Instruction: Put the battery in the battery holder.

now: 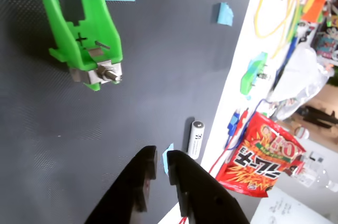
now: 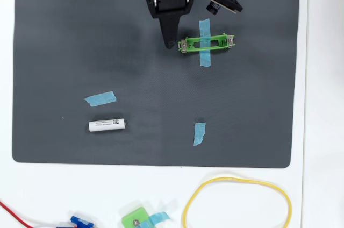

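Battery [image 2: 107, 125] white-silver, dark-printed, flat on mat; holder [image 2: 207, 43] bright green

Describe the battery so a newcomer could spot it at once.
In the overhead view, look at the dark mat, lower-left part. Just below a loose strip of blue tape lies the battery, a small white cylinder on its side with dark print. It is the only round white thing on the mat.

Glossy green plastic battery holder [image 2: 207, 42] with metal ends, on a matt textured dark mat [image 2: 64, 50].
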Tool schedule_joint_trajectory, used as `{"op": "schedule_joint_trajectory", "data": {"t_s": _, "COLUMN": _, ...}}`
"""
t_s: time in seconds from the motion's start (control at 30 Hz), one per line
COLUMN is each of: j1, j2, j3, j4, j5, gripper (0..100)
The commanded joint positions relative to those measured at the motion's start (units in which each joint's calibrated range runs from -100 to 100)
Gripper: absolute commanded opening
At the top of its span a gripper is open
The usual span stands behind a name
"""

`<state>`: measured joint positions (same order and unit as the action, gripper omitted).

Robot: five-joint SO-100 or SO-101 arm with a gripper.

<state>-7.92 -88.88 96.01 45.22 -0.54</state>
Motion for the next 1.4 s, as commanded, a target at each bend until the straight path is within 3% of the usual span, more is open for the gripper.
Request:
{"op": "schedule_joint_trajectory", "data": {"t_s": 0.0, "j1": 1.0, "j2": 16.7, "j3": -10.5, "j4": -2.0, "j5": 0.2, "gripper": 0}}
{"op": "schedule_joint_trajectory", "data": {"t_s": 0.27, "j1": 3.3, "j2": 31.5, "j3": -31.9, "j4": -4.6, "j5": 3.1, "gripper": 3}}
{"op": "schedule_joint_trajectory", "data": {"t_s": 0.3, "j1": 3.3, "j2": 33.7, "j3": -33.5, "j4": -4.6, "j5": 3.1, "gripper": 5}}
{"op": "schedule_joint_trajectory", "data": {"t_s": 0.33, "j1": 3.1, "j2": 40.6, "j3": -37.9, "j4": -4.6, "j5": 4.6, "gripper": 16}}
{"op": "schedule_joint_trajectory", "data": {"t_s": 0.43, "j1": 3.2, "j2": 48.2, "j3": -41.2, "j4": -4.7, "j5": 6.4, "gripper": 24}}
{"op": "schedule_joint_trajectory", "data": {"t_s": 0.6, "j1": 2.4, "j2": 65.5, "j3": -49.9, "j4": -4.7, "j5": 5.0, "gripper": 24}}
{"op": "schedule_joint_trajectory", "data": {"t_s": 0.97, "j1": 3.7, "j2": 77.2, "j3": -63.1, "j4": -3.5, "j5": 5.7, "gripper": 24}}
{"op": "schedule_joint_trajectory", "data": {"t_s": 1.13, "j1": 5.7, "j2": 83.9, "j3": -75.4, "j4": 2.9, "j5": 6.0, "gripper": 24}}
{"op": "schedule_joint_trajectory", "data": {"t_s": 1.37, "j1": 10.3, "j2": 97.5, "j3": -98.5, "j4": 23.0, "j5": 7.7, "gripper": 25}}
